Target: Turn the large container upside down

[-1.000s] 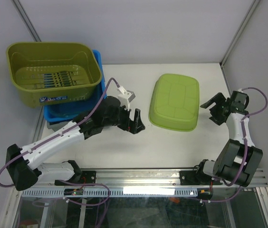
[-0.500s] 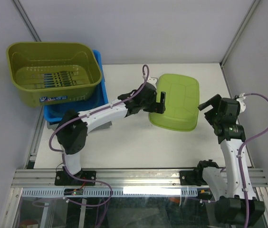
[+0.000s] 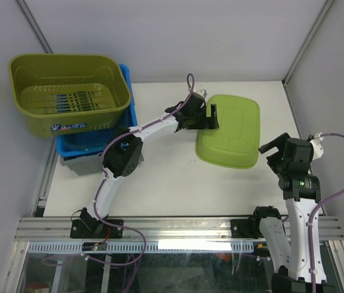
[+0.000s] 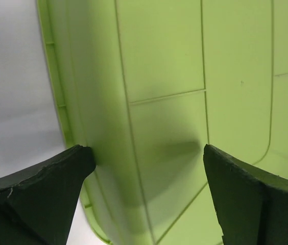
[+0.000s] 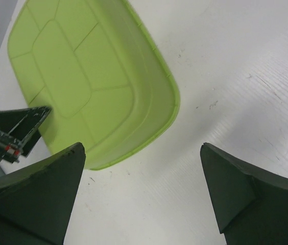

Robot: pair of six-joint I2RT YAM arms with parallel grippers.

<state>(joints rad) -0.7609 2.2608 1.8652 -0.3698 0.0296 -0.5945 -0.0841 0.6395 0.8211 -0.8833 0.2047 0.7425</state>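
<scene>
Container [image 3: 230, 131] farther right than before

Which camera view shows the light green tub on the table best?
The top view: the whole tub, bottom up, left gripper at its edge. The left wrist view shows only a close part; the right wrist view cuts off one end.

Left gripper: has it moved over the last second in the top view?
Yes. The left gripper swung farther back and right, away from the blue bin, to the container's left edge.
</scene>
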